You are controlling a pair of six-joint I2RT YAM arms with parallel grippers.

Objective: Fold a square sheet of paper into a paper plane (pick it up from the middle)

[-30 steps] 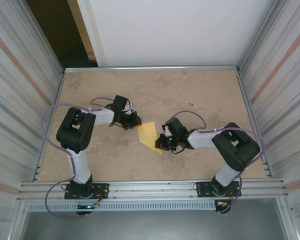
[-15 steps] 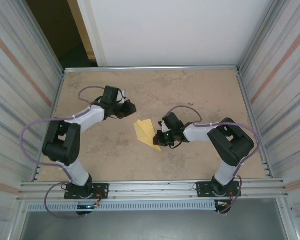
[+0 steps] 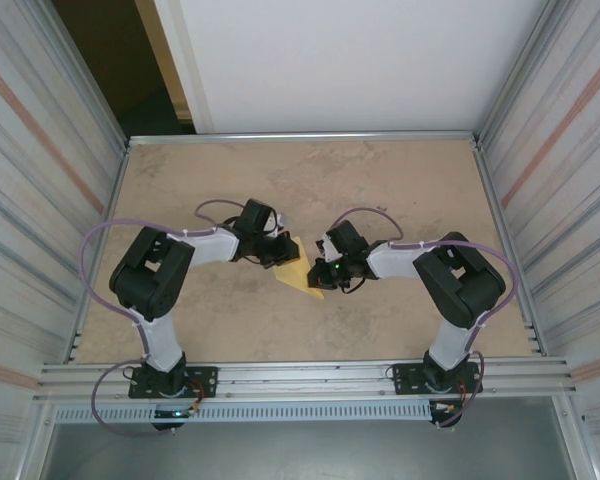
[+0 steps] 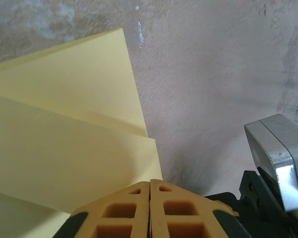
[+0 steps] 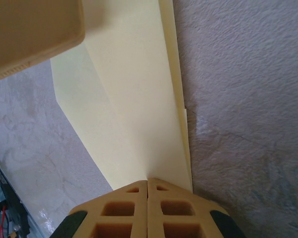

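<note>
- Table (image 3: 410, 190) of mottled tan, edged by aluminium rails (image 3: 300, 137); ribbed metal walls (image 3: 40, 170) on either side, white panel (image 3: 350, 60) behind.
- Plane (image 3: 300, 275), yellow and folded, lies mid-table between the arms.
- Left gripper (image 3: 284, 253): fingers pressed together at its edge.
- Right gripper (image 3: 322, 276): fingers shut, pressing down on its narrow end.

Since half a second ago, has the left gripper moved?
Yes. The left gripper swung away from the far rail, rightward, onto the folded paper.

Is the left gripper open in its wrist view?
No, the left gripper has its two yellow fingers pressed together with no gap, tips at the folded paper's edge.
</note>
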